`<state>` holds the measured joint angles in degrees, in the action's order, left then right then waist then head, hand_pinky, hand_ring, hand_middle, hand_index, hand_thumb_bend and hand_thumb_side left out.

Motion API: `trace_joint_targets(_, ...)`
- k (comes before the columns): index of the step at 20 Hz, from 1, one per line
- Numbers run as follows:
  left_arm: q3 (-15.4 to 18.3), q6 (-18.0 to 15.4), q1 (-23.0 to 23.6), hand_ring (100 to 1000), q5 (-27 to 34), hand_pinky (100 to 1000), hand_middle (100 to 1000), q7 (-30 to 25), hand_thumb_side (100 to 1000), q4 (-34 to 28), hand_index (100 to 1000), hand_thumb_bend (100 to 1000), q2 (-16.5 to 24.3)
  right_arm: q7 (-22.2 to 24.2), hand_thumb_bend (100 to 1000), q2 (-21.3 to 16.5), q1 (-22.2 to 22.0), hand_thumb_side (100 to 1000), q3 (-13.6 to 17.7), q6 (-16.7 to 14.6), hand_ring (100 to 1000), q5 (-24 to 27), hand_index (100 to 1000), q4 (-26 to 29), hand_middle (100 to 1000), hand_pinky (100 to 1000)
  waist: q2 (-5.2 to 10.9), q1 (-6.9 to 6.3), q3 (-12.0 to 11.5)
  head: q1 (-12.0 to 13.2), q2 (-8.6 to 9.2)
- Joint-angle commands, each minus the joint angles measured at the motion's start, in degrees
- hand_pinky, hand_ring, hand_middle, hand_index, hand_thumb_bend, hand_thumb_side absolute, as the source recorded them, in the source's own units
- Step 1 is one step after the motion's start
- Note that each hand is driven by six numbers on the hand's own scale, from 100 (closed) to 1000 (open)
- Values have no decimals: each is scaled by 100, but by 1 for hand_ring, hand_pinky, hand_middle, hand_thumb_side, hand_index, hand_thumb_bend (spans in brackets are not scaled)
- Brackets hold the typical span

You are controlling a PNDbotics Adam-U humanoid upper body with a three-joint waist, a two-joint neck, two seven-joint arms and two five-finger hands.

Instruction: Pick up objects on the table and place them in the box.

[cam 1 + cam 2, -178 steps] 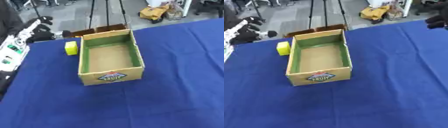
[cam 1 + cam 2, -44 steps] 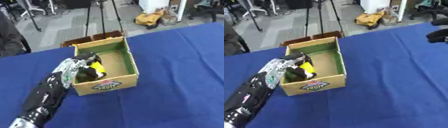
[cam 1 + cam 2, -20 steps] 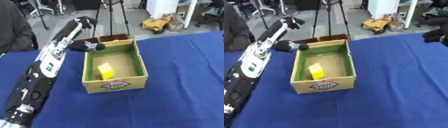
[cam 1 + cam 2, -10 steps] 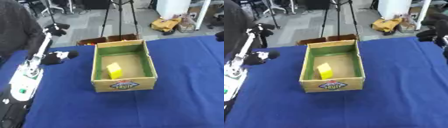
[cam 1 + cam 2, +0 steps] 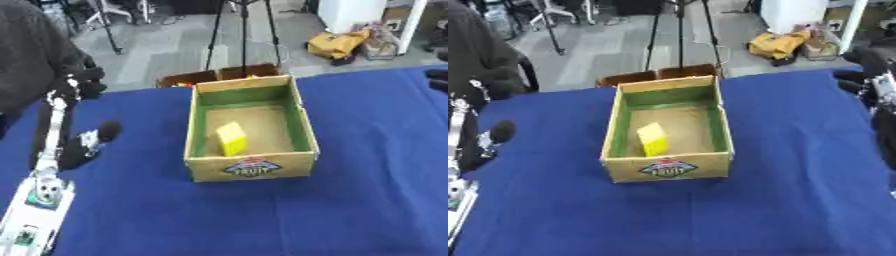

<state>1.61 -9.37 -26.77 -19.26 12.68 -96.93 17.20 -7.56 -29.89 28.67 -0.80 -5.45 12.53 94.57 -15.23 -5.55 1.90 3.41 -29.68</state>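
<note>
At the 9 o'clock edge of the left eye view, the robot's left arm [image 5: 42, 185] rises from the lower corner as a white and silver forearm, then a thin black and silver section climbs almost straight up toward 10 o'clock. The left hand [image 5: 80, 82] sits at the top of it, black, over the far-left corner of the blue table [image 5: 262, 215], well apart from the box; its fingers look bunched, but whether they are curled or relaxed I cannot tell, and nothing shows in them. The hand's black-tipped thumb [image 5: 108, 130] sticks out to the side, over the cloth. At the centre stands the cardboard box [image 5: 252, 167], open on top, green inside its walls, with a fruit logo on the near face at 6 o'clock. Inside it, the yellow block [image 5: 232, 138] lies on the box floor, tilted, close to the left wall and nearer the front than the back. Beyond the box at 12 o'clock a black tripod [image 5: 243, 30] stands on the grey floor. At the 3 o'clock edge of the right eye view, the right hand [image 5: 870, 75] shows as dark fingers over the table's far-right corner, holding nothing; I cannot tell how wide it is.
</note>
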Motion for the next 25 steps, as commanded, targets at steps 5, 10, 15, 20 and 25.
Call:
trace_joint_targets(5, 80, -71, 131, 705, 769, 714, 726, 77, 885, -266, 824, 1000, 23, -121, 336, 92, -45, 848, 147, -42, 797, -55, 918, -64, 869, 836, 48, 45, -23, -25, 63)
trace_joint_targets(10, 146, -139, 170, 698, 1299, 709, 721, -41, 886, -275, 824, 1000, 56, -144, 335, 133, -118, 847, 167, -42, 793, -48, 918, -109, 867, 830, 31, 50, -52, -20, 43)
trace_joint_targets(15, 230, -186, 188, 686, 1833, 701, 714, -160, 885, -280, 822, 1000, 100, -153, 334, 140, -133, 846, 177, -46, 789, -47, 918, -101, 863, 827, 21, 62, -35, 3, 39)
trace_joint_targets(20, 295, -219, 218, 670, 2372, 689, 707, -291, 888, -245, 818, 1000, 141, -157, 335, 131, -154, 845, 183, -41, 782, -49, 917, -87, 854, 821, 4, 63, -9, 7, 31)
trace_joint_targets(25, 344, -222, 247, 672, 2698, 684, 710, -351, 894, -144, 818, 1000, 165, -159, 336, 125, -160, 845, 188, -42, 779, -43, 917, -56, 851, 819, -7, 64, 26, 2, 30)
